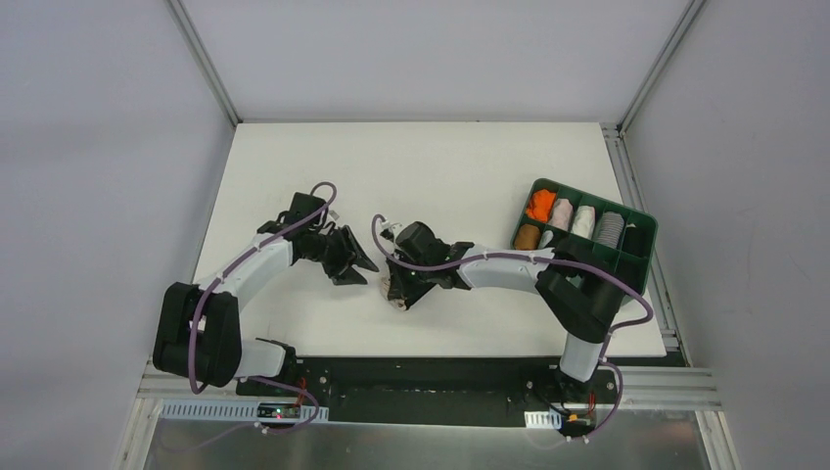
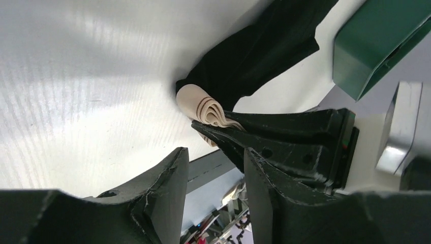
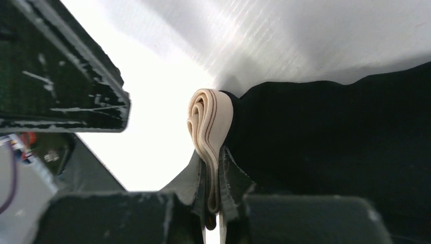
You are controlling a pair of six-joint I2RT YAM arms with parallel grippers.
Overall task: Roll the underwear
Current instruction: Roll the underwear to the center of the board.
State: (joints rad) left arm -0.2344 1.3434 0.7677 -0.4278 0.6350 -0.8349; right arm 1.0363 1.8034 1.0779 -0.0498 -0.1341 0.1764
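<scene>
right claw [image 3: 213, 163] clamped on underwear [image 3: 330, 137] waistband; left claw [image 2: 214, 157] parted, empty; green tray [image 2: 376, 46] nr.

White table [image 1: 421, 166]: underwear [image 2: 254, 56] mid-front, green tray [image 2: 376, 46] right

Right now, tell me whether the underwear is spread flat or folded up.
Folded: the tan waistband of the underwear is doubled into several layers, pinched in the right hand.
</scene>
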